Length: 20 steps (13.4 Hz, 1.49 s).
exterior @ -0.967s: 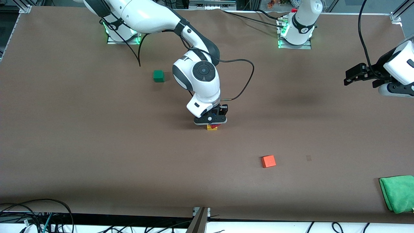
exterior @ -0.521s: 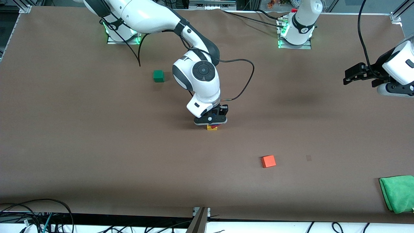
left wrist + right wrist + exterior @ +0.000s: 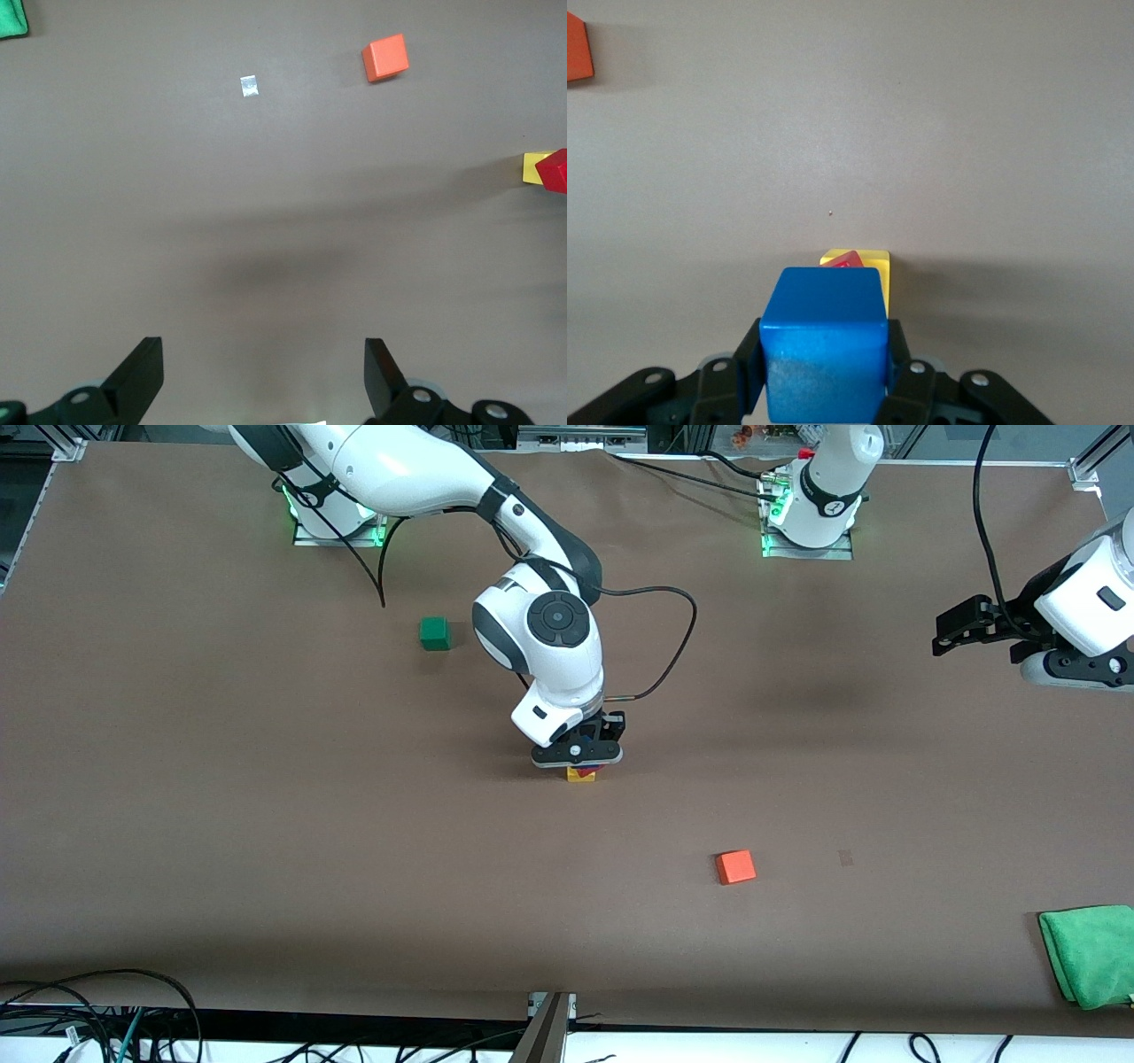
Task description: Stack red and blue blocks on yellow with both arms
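My right gripper (image 3: 578, 756) (image 3: 824, 363) is shut on the blue block (image 3: 824, 314) and holds it just above the stack in the middle of the table. That stack is the red block (image 3: 848, 260) (image 3: 585, 768) lying on the yellow block (image 3: 875, 267) (image 3: 580, 777), turned a little askew on it. In the front view the gripper hides the blue block. My left gripper (image 3: 944, 636) (image 3: 263, 372) hangs open and empty over the left arm's end of the table. From its wrist view the yellow block (image 3: 533, 167) and red block (image 3: 556, 170) show far off.
An orange cube (image 3: 735, 866) (image 3: 385, 57) lies nearer the front camera than the stack, toward the left arm's end. A green cube (image 3: 434, 633) sits beside the right arm, closer to the bases. A green cloth (image 3: 1090, 955) lies at the table's corner.
My left arm has drifted slightly toward the bases and inward, gripper still open. The right gripper and the blue block have stayed put over the stack.
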Available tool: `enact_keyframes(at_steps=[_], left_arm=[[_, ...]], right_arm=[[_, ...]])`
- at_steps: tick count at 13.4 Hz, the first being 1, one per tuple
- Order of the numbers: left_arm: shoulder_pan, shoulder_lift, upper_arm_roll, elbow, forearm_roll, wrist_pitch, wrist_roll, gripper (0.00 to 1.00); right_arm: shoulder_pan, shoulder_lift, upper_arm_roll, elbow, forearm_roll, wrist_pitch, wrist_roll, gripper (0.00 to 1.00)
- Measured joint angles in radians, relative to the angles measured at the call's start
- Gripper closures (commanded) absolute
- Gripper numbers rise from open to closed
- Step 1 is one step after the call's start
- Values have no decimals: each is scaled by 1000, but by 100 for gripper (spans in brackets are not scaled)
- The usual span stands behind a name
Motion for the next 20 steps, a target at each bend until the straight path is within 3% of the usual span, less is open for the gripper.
enact_keyframes(at_steps=[2, 3, 4, 14, 17, 20], left_arm=[[3, 0, 1, 0, 0, 0, 0, 0], [6, 0, 4, 0, 0, -1, 0, 0], [9, 0, 7, 0, 0, -1, 0, 0], [34, 1, 10, 0, 0, -2, -2, 0], [34, 2, 10, 0, 0, -6, -2, 0], [33, 11, 8, 0, 0, -20, -8, 0]], right_arm=[[0, 0, 0, 0, 0, 0, 0, 47], [0, 1, 0, 0, 0, 0, 0, 16], [0, 1, 0, 0, 0, 0, 0, 0], [-1, -7, -12, 27, -3, -32, -7, 0], [-39, -54, -25, 46, -4, -133, -103, 0], [-146, -143, -27, 53, -4, -294, -257, 0]])
